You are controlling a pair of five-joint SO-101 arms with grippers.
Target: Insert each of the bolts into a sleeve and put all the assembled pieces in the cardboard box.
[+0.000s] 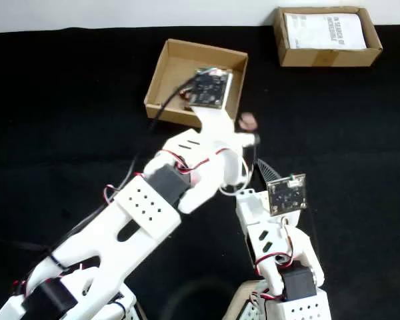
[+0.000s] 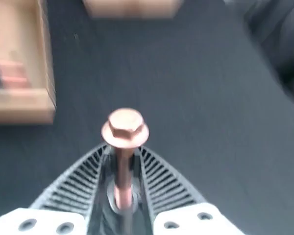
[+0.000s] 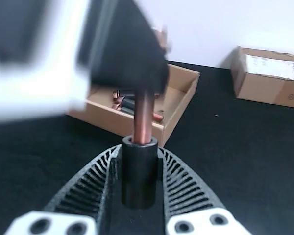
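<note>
The cardboard box (image 1: pixel 173 70) sits open with some finished pieces inside. Just off its corner, on the arms' side, the left gripper (image 2: pixel 123 152) pinches a copper-coloured bolt (image 2: pixel 125 128) by the shank, under the hex head. Slightly farther from the box, the right gripper (image 3: pixel 139 152) clamps a black sleeve (image 3: pixel 138 178) round its middle, and the shank's tip sits in its mouth. Both parts look rigid, smooth and probably slippery. I'd say these holds suit them, leaving head and bore free.
</note>
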